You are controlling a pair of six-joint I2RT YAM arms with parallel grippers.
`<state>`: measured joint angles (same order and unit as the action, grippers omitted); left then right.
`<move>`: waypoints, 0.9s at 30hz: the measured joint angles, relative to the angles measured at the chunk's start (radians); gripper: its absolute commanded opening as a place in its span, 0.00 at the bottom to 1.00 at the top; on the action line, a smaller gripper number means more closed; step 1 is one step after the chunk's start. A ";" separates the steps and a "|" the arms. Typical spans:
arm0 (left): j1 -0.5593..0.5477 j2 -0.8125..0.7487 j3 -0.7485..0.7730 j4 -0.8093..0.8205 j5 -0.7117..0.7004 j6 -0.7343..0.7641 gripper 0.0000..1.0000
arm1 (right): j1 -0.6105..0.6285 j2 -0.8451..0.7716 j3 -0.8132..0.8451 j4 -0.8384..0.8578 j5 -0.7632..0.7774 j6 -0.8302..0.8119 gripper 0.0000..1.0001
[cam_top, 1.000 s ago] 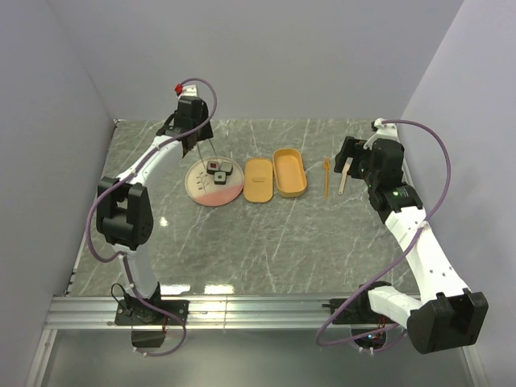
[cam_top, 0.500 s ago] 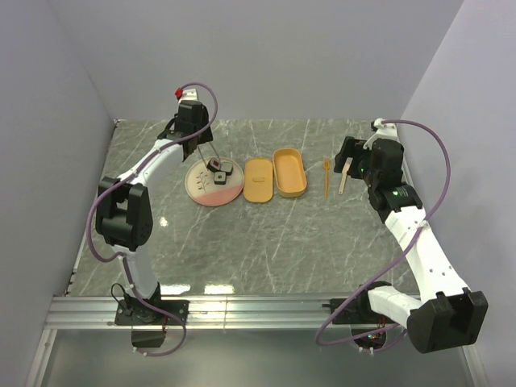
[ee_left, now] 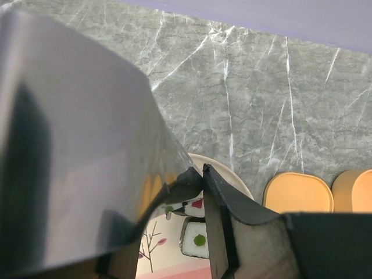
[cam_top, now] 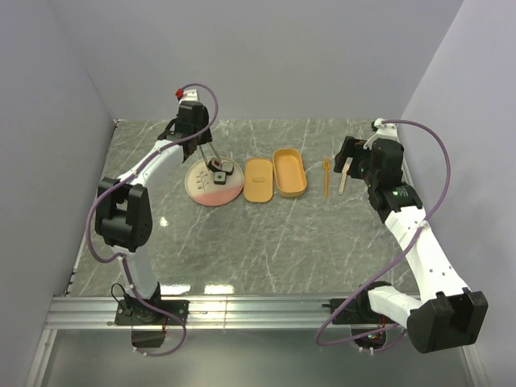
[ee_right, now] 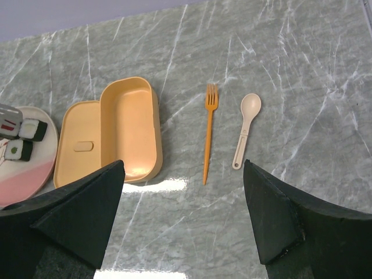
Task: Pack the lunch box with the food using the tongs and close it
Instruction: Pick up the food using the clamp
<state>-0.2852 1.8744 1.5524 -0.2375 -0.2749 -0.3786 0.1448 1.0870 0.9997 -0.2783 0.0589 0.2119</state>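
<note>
My left gripper (cam_top: 193, 127) is shut on the tongs (cam_top: 206, 149), whose slim arms slant down to the plate. In the left wrist view one tongs arm (ee_left: 87, 145) fills the left side as a grey blur beside my fingers (ee_left: 224, 221). The tongs' tips (ee_right: 6, 112) sit at the red-centred food piece (ee_right: 7, 125); I cannot tell whether it is lifted. Two other food pieces (ee_right: 32, 129) (ee_right: 17, 150) lie next to it. The open lunch box (cam_top: 289, 171) and its lid (cam_top: 258, 179) lie right of the plate. My right gripper (cam_top: 348, 153) hangs open above the table.
The round cream-and-pink plate (cam_top: 197, 189) lies left of the lid. An orange fork (cam_top: 326, 177) and a beige spoon (cam_top: 343, 173) lie right of the box, below my right gripper. Pale purple walls close the table at back, left and right.
My left gripper has squeezed the tongs, bringing their tips onto the red-centred piece. The right arm has not moved.
</note>
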 measured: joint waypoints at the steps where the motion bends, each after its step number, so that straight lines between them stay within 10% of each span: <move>1: -0.001 -0.001 0.000 0.000 0.000 0.000 0.31 | 0.000 0.000 0.000 0.000 0.000 0.000 0.89; 27: -0.077 -0.104 0.121 -0.153 0.014 0.034 0.31 | 0.000 0.004 -0.005 0.001 -0.022 0.014 0.89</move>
<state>-0.3622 1.7706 1.6737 -0.3901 -0.2607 -0.3447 0.1448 1.0912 0.9943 -0.2775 0.0368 0.2260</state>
